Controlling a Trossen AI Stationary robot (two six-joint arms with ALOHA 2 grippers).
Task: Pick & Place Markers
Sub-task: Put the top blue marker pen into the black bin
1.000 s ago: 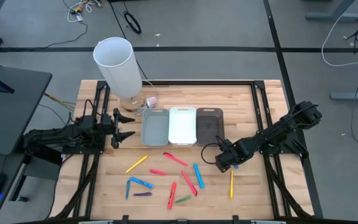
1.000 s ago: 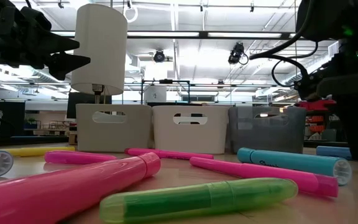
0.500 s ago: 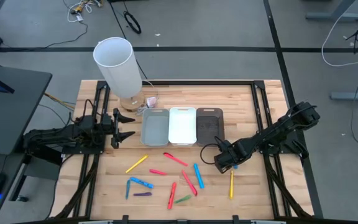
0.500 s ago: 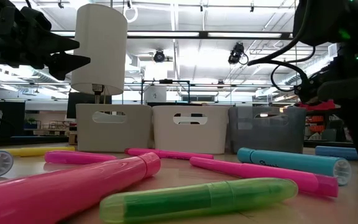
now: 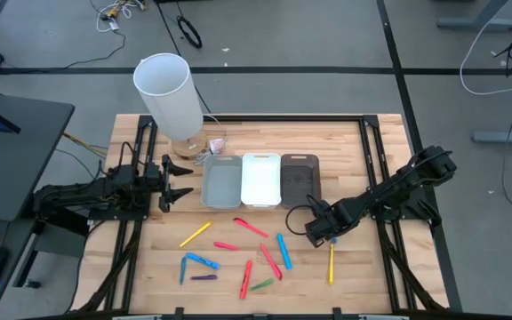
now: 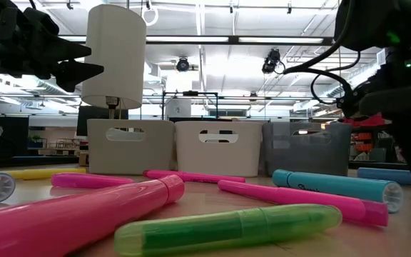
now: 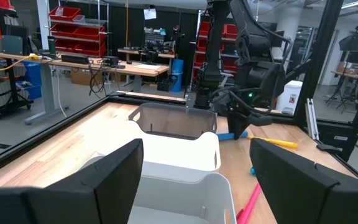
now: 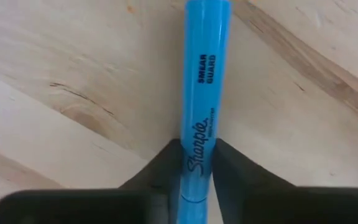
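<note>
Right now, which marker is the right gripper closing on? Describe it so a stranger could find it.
Start at the dark grey bin, the rightmost of three on the wooden table. Just in front of its right corner, the right gripper has its fingers pressed on either side of a blue marker. Unlike the other blue ones, it lies mostly hidden under the gripper, beside the right-hand yellow marker.

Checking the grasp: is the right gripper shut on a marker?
Shut: the right gripper has its fingers pressed against both sides of the blue marker.
</note>
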